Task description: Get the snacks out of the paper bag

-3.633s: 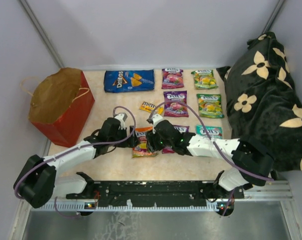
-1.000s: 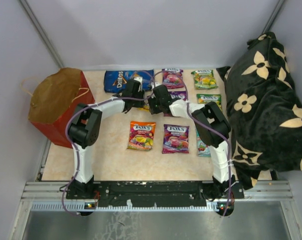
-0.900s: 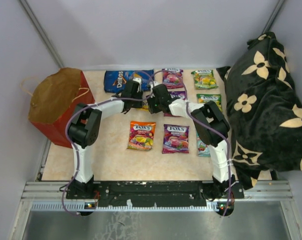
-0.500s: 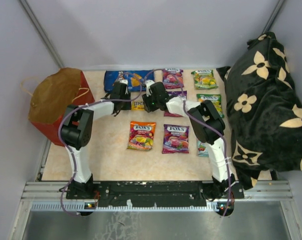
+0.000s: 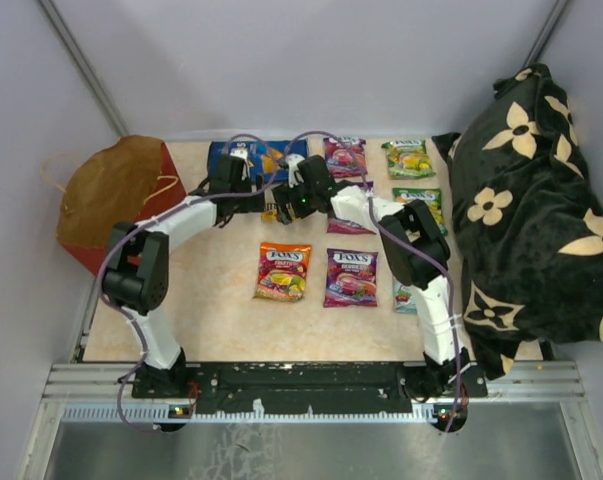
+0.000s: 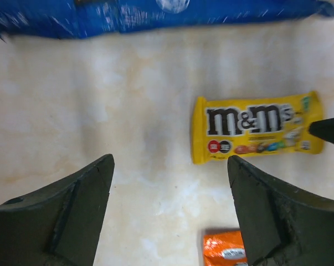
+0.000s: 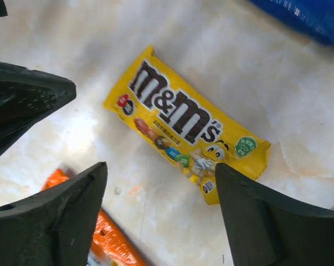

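Observation:
The yellow M&M's packet lies flat on the beige table, also seen from the right wrist; from above only a sliver shows between the arms. My left gripper is open, its jaws wide over bare table just left of the packet. My right gripper is open too, above the packet's lower end. Both meet at the table's back. The red paper bag stands at the left. The blue Doritos bag lies behind the grippers. Other snacks lie in rows: orange, purple, green.
A black flower-patterned cloth fills the right side. A purple packet and a second green one lie at the back right. A teal packet is partly under the right arm. Grey walls close the back and sides.
Both grippers have shifted left along the back of the table, and the left elbow has swung outward. The M&M's packet now lies a little further left.

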{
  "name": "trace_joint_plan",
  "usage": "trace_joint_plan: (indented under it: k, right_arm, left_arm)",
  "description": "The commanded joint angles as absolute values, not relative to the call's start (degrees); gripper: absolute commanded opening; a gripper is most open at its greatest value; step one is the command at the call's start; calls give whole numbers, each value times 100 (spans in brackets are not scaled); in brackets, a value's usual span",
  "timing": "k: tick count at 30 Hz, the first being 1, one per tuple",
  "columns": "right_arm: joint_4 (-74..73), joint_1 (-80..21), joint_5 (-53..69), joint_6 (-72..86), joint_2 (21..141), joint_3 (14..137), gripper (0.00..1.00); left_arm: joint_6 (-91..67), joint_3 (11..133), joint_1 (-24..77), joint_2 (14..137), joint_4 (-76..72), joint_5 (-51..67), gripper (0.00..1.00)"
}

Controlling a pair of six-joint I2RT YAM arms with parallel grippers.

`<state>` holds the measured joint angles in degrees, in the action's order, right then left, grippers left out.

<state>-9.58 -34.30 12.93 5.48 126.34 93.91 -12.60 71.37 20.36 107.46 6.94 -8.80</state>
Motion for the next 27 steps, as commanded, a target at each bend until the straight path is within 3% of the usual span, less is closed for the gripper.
trace_joint_plan:
  k: [1,4,12,22,27]
  right_arm:
    - [-1348,-3361,1564,481,11729,10193,86]
    - [-1584,-3326,1454,493,11449,10384,99]
    - [-1511,-3219,825,1021,10472,9482,99]
    - [459,-3212,-1090,2303,7417,5309,99]
    - [458,-3177,-1790,2174,6302,4131,99]
  left_arm:
    - [-1170,7478,2022,9868,892,-746,93]
    - [-1065,7549,2027,9416,933,-602,100]
    - [-778,6749,2056,7891,446,691,100]
    - [-456,4721,2070,6658,-1204,632,100]
    - [-512,4067,2074,6591,-1630,753,100]
